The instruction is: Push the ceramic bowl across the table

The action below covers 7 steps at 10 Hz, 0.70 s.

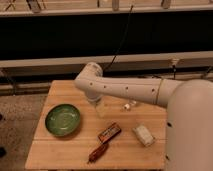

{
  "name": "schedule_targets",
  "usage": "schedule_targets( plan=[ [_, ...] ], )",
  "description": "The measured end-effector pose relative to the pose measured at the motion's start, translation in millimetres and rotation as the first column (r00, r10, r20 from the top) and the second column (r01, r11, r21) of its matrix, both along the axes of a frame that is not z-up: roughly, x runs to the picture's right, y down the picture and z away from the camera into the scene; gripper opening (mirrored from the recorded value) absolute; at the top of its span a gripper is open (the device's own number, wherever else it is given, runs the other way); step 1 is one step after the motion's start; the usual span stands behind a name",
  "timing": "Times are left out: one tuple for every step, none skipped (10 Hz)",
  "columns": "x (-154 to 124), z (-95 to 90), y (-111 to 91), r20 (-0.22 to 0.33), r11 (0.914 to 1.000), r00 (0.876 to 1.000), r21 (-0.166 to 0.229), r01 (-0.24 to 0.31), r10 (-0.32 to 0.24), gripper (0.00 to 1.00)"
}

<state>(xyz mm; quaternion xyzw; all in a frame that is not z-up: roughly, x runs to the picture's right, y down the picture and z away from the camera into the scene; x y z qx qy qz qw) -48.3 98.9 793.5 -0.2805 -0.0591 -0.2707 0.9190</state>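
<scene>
The ceramic bowl (63, 119) sits on the left part of the tabletop (50, 154), near the left edge, upright and with its green inside open to view. Nothing touches it.

Right of the bowl, at the front, a dark reddish-brown long item (98, 153) lies at a slant. Just behind it lies a brown rectangular packet (109, 132), also at a slant and apart from the bowl.

Above these, the white arm (130, 90) reaches in from the right and bends over the middle of the tabletop. The end effector (97, 106) hangs below that bend, just right of the bowl's far side and apart from it. It is open; whether it has hold of anything, I cannot tell.

Further right, a small white object (127, 105) rests under the arm, and a pale blocky item (143, 135) lies near the right edge. The robot's white body (192, 130) fills the right side.
</scene>
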Motion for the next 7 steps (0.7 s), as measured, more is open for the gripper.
schedule_targets(
  plan=[
    [-1.4, 1.0, 0.8, 0.003, 1.0000, 1.000, -0.001, 0.006, -0.006, 0.80],
    [-0.6, 3.5, 2.7, 0.005, 0.9999, 1.000, -0.004, 0.012, -0.012, 0.80],
    [-0.4, 5.5, 4.4, 0.006, 0.9998, 1.000, -0.007, 0.017, -0.017, 0.80],
    [-1.2, 6.0, 4.8, 0.007, 0.9998, 1.000, -0.007, 0.019, -0.019, 0.80],
    [-3.5, 6.5, 5.4, 0.013, 0.9997, 1.000, -0.009, 0.024, -0.024, 0.79],
    [-4.7, 7.2, 6.1, 0.017, 0.9995, 0.999, -0.011, 0.028, -0.028, 0.75],
    [-5.6, 8.6, 7.4, 0.021, 0.9994, 0.999, -0.013, 0.032, -0.032, 0.66]
  ],
)
